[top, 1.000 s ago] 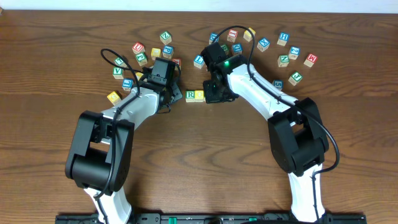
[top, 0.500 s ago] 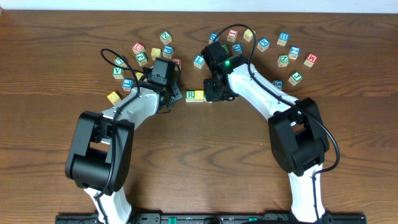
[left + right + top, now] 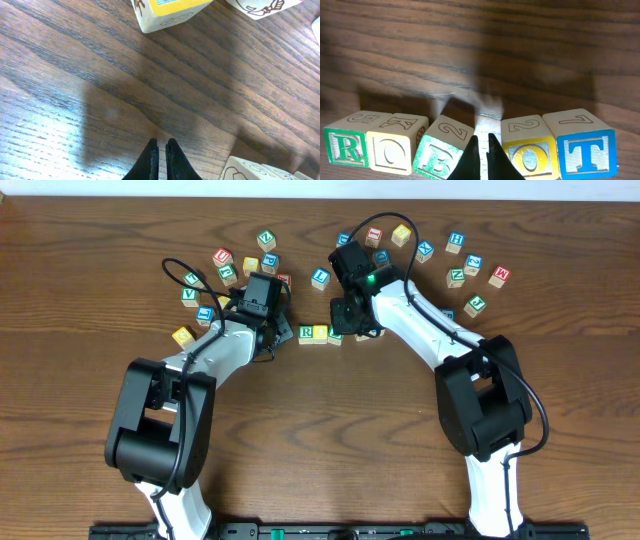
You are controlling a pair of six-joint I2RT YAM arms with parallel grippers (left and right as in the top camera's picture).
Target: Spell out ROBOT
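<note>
My right pincer (image 3: pixel 482 141), pressed together, has the green wooden B block (image 3: pixel 436 149) and the yellow wooden O block (image 3: pixel 529 150) flanking it; a crooked withdrawal could skew them.

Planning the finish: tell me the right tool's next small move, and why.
Probably nudge the B block square against the second O block. The shut right tool points at a gap between them, and B is twisted out of line.

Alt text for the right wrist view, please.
Five letter blocks in a row on the wooden table read R, O, B, O, T, with a gap after the B. The right gripper, shut, points into that gap.
</note>
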